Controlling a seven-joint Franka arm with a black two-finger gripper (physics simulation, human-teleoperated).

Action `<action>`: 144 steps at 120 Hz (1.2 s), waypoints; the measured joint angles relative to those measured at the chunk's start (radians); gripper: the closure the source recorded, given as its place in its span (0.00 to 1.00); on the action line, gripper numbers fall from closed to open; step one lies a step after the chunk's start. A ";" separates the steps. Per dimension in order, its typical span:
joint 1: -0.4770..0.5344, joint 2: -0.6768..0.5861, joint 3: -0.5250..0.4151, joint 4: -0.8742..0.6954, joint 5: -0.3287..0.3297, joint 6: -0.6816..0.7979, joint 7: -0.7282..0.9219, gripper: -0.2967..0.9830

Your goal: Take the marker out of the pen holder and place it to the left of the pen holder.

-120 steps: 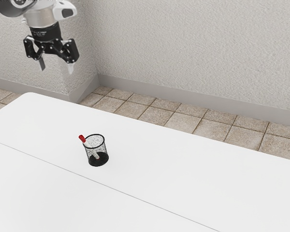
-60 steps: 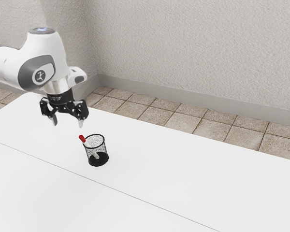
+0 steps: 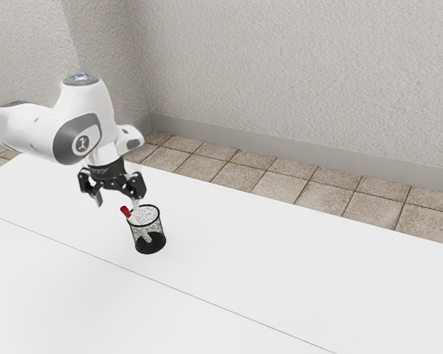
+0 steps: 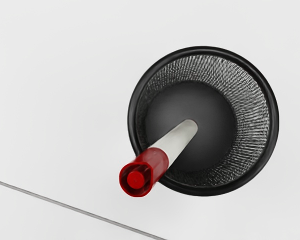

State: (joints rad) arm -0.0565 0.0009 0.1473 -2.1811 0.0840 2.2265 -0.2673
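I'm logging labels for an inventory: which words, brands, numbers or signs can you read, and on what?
No text is legible.
Arm's grey joint cover: a pale emblem, too small to identify.
Black collar above the pincer: tiny pale marks, unreadable.
Marker: none visible.
Pen holder: none visible.

"Surfaces?"
"I list one table (image 3: 295, 273), white, a thin grey seam (image 4: 90, 214) running across its top."
"Beyond it?"
"I enter one floor (image 3: 277, 184), brownish square tiles; one wall (image 3: 303, 66), pale, rough-textured; one baseboard (image 3: 280, 145), plain grey, along the wall's foot."
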 joint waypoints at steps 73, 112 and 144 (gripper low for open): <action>0.024 0.111 0.000 -0.001 -0.019 0.167 0.184 0.23; 0.024 0.102 -0.002 0.007 -0.019 0.171 0.229 0.65; 0.029 0.090 -0.022 0.005 -0.015 0.172 0.247 0.78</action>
State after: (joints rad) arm -0.0275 0.0908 0.1251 -2.1762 0.0691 2.3984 -0.0201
